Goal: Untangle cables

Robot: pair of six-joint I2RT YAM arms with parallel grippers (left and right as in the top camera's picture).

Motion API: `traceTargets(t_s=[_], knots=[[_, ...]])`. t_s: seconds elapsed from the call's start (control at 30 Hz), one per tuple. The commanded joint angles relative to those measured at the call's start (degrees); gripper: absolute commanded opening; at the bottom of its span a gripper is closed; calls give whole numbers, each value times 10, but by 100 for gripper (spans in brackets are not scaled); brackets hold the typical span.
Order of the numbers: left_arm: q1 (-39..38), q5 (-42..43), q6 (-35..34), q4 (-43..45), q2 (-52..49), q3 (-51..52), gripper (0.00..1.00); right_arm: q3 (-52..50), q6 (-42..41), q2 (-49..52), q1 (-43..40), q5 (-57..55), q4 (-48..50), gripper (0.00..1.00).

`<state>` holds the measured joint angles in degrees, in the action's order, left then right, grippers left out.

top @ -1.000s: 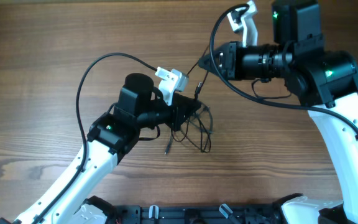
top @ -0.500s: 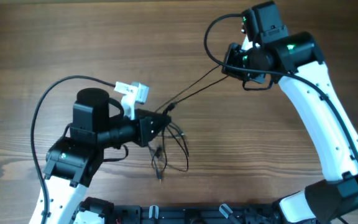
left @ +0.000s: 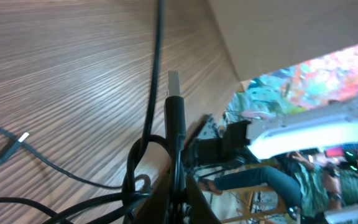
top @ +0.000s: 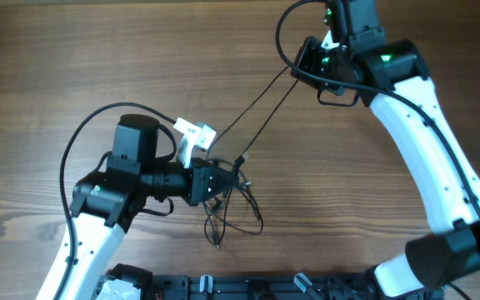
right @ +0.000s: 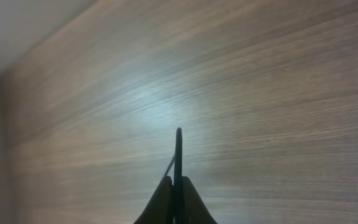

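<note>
Cables (top: 257,102) tauter than before

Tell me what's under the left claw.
Black cable loops hang above the wooden table beneath the left claw. Whatever lies directly beneath its fingers is covered.

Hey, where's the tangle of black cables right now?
In the overhead view the tangled black cables hang low-centre above the wooden table, at the left gripper, with two taut strands running up-right to the right gripper.
</note>
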<state>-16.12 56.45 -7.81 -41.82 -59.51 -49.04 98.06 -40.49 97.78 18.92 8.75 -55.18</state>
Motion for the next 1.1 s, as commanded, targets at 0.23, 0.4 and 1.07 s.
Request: traceTargets(t_s=[0.23,0.4,1.07], knots=[[55,70,-80,172,30,-24,4,0,40,39,-22,-77,-110,17],[65,70,-137,256,33,-24,4,5,221,6,-27,117,-104,53],[143,23,-405,264,33,-24,4,-17,497,-56,112,273,-50,66]])
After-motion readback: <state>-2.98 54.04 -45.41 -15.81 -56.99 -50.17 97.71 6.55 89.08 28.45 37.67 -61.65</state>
